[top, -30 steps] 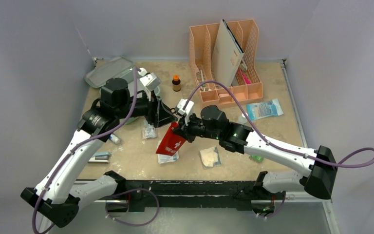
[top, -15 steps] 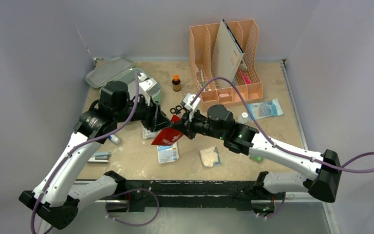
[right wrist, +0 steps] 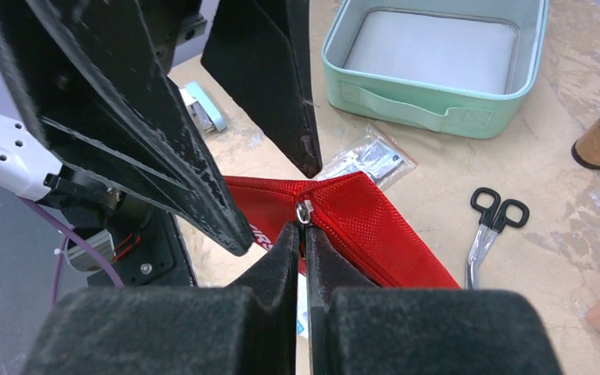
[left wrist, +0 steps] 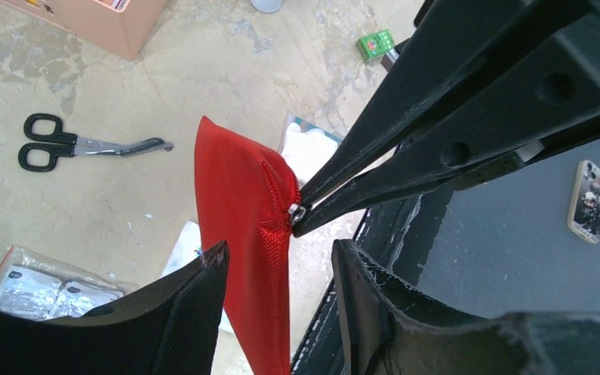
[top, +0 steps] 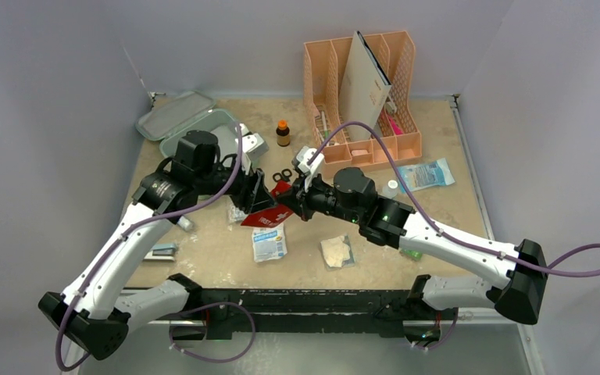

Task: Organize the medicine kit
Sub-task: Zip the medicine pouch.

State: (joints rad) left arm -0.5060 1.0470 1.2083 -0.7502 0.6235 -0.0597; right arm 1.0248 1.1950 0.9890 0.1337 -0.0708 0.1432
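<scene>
The medicine kit (top: 173,116) lies open at the back left, its mint-green tray (right wrist: 406,105) empty. A red first-aid pouch (top: 269,212) hangs above mid-table. My right gripper (right wrist: 303,226) is shut on the pouch's metal zipper pull, seen from above at the right gripper (top: 293,195). My left gripper (left wrist: 280,258) is open. Its two fingers straddle the red pouch (left wrist: 242,234) edge: the left finger lies against the fabric, and a gap shows at the other. The right wrist view shows the same fingers (right wrist: 281,86) over the red pouch (right wrist: 367,215).
Black-handled scissors (top: 281,173) and a brown bottle (top: 283,133) lie behind the pouch. A peach file organizer (top: 363,94) stands at the back. Packets (top: 269,244), a gauze pad (top: 337,251), a blue pack (top: 424,174) and foil sachets (left wrist: 39,285) are scattered around.
The right gripper carried the pouch up. The left gripper moved down, bringing its fingers around the pouch's edge.
</scene>
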